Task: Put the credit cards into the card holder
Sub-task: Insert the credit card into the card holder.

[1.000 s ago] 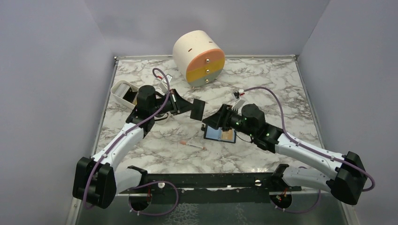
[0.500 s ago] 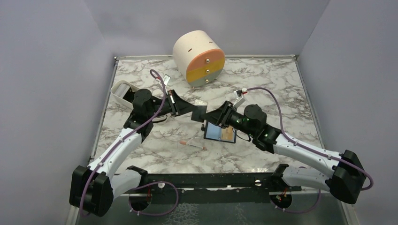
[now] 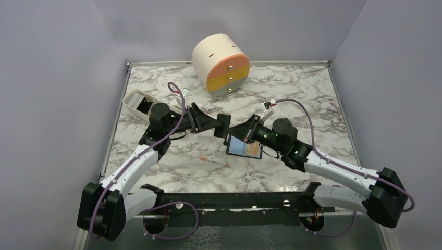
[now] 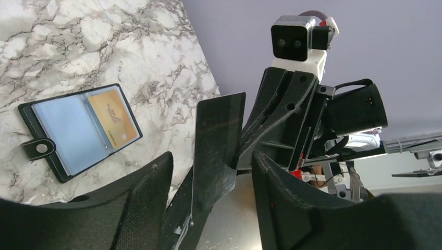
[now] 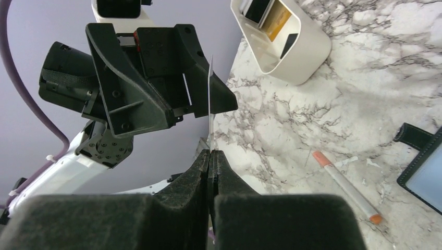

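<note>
A dark credit card hangs in mid-air between the two arms. My right gripper is shut on it; in the right wrist view the card stands edge-on out of the shut jaws. My left gripper is open, its fingers standing apart on either side of the card. The black card holder lies open on the table below the right gripper, with an orange-yellow card in its right pocket.
A white oblong tray with cards in it stands at the left edge. A round cream drawer unit sits at the back. A white-and-pink stick lies in front of the left arm.
The two grippers came together over the table. My right gripper closed on the dark card, and my left gripper, shut on it before, has opened.
</note>
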Controlling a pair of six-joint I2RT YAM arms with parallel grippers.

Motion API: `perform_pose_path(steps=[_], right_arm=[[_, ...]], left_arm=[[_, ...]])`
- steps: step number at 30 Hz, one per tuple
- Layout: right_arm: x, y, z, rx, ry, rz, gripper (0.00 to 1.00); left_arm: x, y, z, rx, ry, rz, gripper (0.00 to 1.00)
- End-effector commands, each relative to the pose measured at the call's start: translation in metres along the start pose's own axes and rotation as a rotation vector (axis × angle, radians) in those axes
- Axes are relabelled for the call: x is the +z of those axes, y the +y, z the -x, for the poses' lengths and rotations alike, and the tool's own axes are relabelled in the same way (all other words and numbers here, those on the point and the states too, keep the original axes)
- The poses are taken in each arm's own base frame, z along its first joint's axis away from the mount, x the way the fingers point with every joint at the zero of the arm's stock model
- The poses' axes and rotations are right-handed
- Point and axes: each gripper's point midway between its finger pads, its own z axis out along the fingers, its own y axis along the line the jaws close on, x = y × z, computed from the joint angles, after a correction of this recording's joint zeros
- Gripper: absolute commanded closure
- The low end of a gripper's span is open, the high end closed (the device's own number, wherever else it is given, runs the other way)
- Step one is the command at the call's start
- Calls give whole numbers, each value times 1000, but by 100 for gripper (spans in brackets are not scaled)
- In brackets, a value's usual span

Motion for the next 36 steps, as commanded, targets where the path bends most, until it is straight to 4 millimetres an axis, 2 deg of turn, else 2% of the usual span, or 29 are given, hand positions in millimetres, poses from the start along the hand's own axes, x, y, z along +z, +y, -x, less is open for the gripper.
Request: perform_pose_path(steps=[1,6,11,14,21,25,28,31,36], right_arm=[[-8,-8,7,-49,-39,-41,99],[-13,-35,7,-117,-28,-185,99],[-19,-63,6,-200,8,-312,99],[-22,-81,6,-225,25,-369,99],[-28,-123,4,-181,111,-421,99],[-30,-138,-1,-136,159,-417,99],[-32,-153,-3,-74,194,-404,99],[-38,-176,0,-21,240,-411,99],[-44,-186,-1,17,288,-386,99]], left_arm=[[1,6,3,49,-34,11,39],[4,32,-2,48,-30,83,39],[6,69,-7,107,-2,239,39],[9,79,-8,169,16,291,39],[17,108,-13,261,57,421,38],[25,125,-21,282,103,466,38],[34,131,-25,301,140,478,38],[42,138,-32,317,180,492,37],[55,143,-41,352,232,511,37]])
